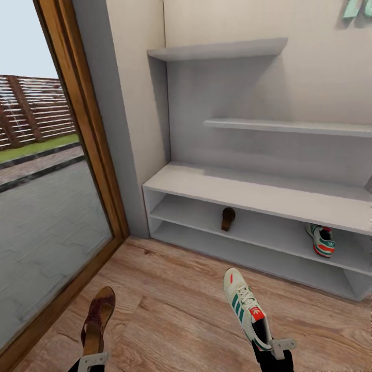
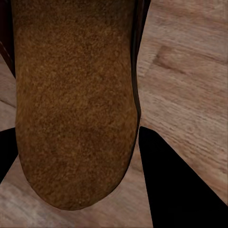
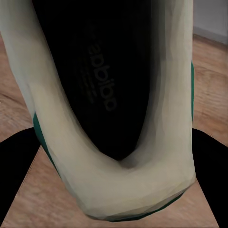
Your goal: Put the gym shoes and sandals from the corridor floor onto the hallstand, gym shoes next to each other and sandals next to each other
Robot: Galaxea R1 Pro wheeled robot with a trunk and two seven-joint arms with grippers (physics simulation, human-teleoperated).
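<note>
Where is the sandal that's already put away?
In the head view, that sandal stands alone on the upper open shelf of the hallstand, toward its left half, well left of the gym shoe on the same shelf.

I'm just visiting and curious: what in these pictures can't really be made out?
- Left gripper: head view's bottom edge cuts it; the held sandal hides its fingertips.
- Right gripper: fingertips hidden by the gym shoe.
- Shelved sandal: too small for its straps.
- Hallstand: right end cut off.
</note>
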